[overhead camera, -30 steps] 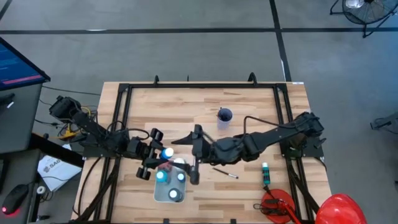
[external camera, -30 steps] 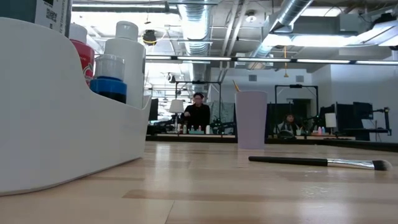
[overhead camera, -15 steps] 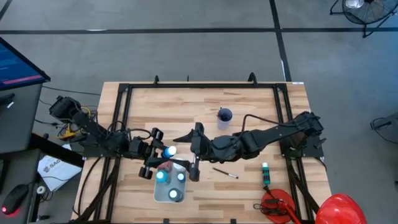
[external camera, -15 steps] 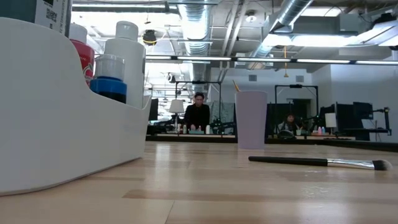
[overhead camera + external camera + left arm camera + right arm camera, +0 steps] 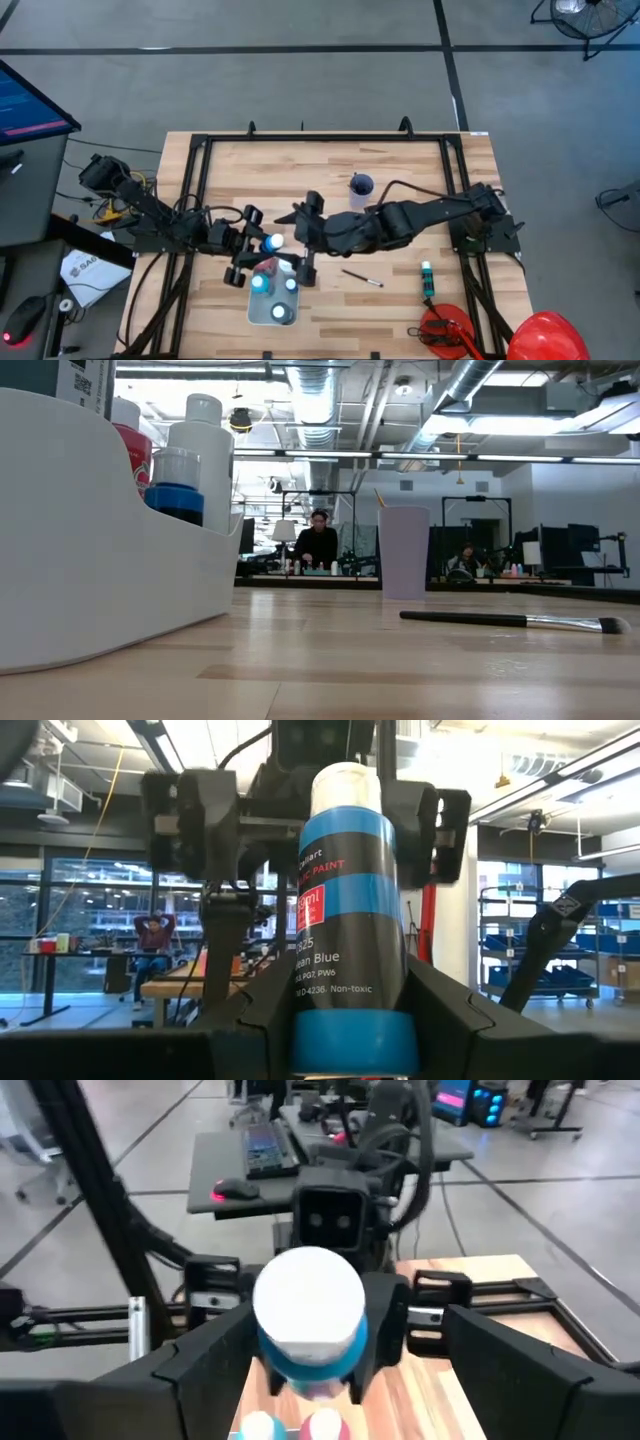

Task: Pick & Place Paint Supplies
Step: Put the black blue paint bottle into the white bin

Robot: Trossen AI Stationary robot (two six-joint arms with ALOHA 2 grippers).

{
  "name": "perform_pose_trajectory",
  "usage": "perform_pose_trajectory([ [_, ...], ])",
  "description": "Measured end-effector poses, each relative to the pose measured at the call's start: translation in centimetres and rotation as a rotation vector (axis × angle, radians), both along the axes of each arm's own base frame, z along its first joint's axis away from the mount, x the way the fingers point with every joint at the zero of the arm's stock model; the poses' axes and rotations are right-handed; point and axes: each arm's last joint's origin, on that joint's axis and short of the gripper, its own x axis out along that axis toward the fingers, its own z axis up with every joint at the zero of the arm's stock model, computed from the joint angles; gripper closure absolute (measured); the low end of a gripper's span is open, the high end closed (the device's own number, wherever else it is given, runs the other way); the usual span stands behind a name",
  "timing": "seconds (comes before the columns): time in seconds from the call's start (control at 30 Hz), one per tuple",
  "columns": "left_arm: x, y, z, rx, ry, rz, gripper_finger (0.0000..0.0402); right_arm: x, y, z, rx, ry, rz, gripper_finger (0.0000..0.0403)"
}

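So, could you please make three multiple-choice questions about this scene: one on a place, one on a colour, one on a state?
1. Where does the loose brush lie?
A. on the table, right of the white tray
B. inside the tray
C. in the purple cup

2. What colour is the bottle in the left gripper?
A. red
B. light blue with a white cap
C. teal

3. How do the fingers of the right gripper stand?
A. shut on a brush
B. shut on the cup
C. open, either side of the bottle's cap

Answers: 1 A, the high view shows the brush flat on the wood beside the tray. 2 B, the left wrist view shows its blue label and white cap. 3 C, the right wrist view shows both fingers spread apart around the cap.
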Motion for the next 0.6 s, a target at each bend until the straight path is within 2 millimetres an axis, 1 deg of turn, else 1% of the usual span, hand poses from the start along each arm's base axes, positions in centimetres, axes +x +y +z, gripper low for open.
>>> perform_pose_trajectory([
  [0.1,0.0,0.0,0.0,-0.002,0.001,-0.001,0.0269,0.1,0.1,0.7,-0.003,0.012,0.007,0.0092],
  [0.27,0.0,0.0,0.0,-0.002,0.002,-0.001,0.0269,1.5,0.6,-0.8,-0.024,0.071,0.029,0.0092],
  [0.37,0.0,0.0,0.0,-0.002,0.002,-0.001,0.0269,1.6,0.7,-0.5,-0.023,0.055,0.032,0.0095],
  [0.6,0.0,0.0,0.0,-0.001,0.004,-0.001,0.0269,1.6,0.7,-0.7,-0.027,0.07,0.035,0.0132],
])
